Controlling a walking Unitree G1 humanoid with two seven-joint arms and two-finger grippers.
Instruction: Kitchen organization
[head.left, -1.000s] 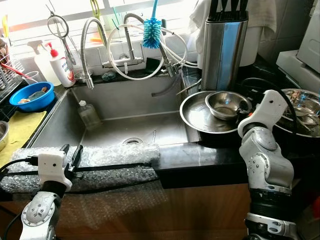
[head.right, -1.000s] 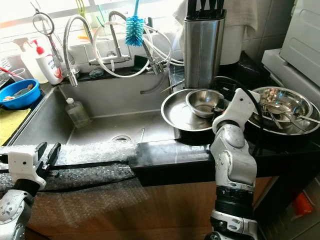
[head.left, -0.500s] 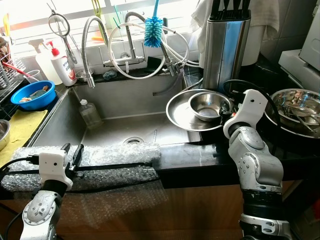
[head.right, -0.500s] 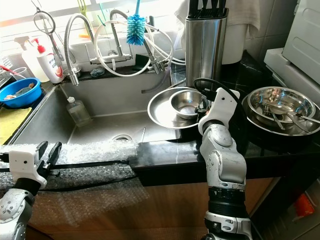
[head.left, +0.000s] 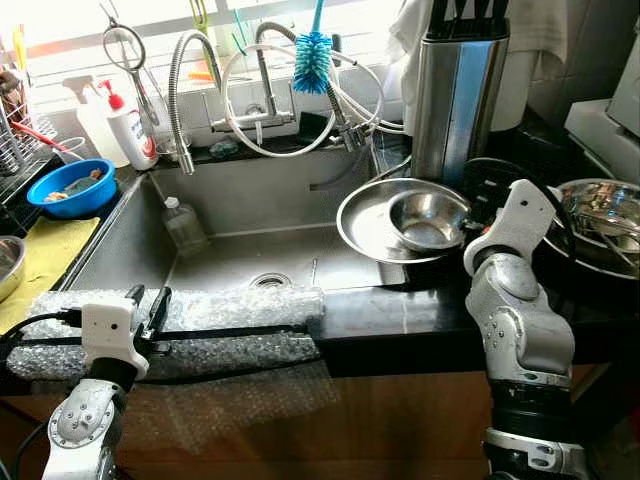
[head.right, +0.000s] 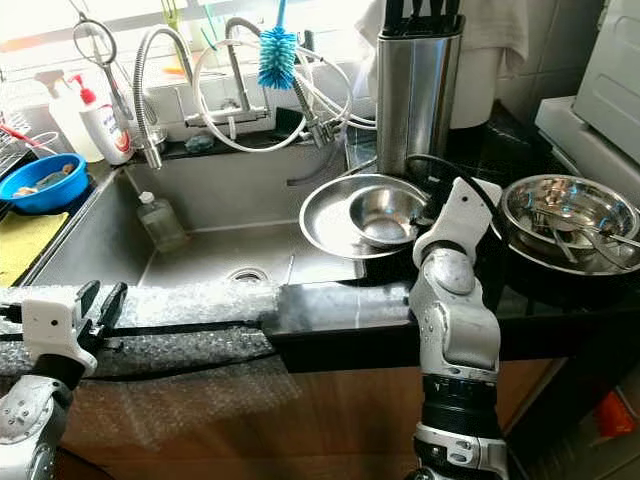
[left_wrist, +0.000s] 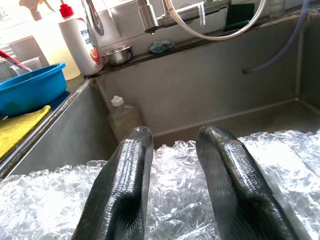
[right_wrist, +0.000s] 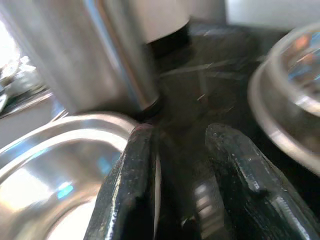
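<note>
Right wrist view puts my right gripper (right_wrist: 175, 165) at the rim of the small steel bowl (head.left: 428, 218): one black finger (right_wrist: 132, 185) sits against the bowl's edge on its inner side and the other lies outside it over the dark counter, with a gap between them, so the jaws are spread around the rim and no longer closed on it, as far as I can judge. The small steel bowl sits nested in the wide steel dish (head.left: 372, 226), which overhangs the right end of the sink (head.left: 250, 190), in front of the tall knife block (head.left: 458, 90). From my claw the bowl lies toward my left and slightly ahead; being round, it has no long axis, its mouth faces up, tipped a little toward me. My right arm is clearly the nearer one. My left gripper (left_wrist: 172, 165) hangs well apart, its fingers parted above the bubble wrap (head.left: 200, 325) along the sink's front edge. I would move my right gripper away from the rim next.
</note>
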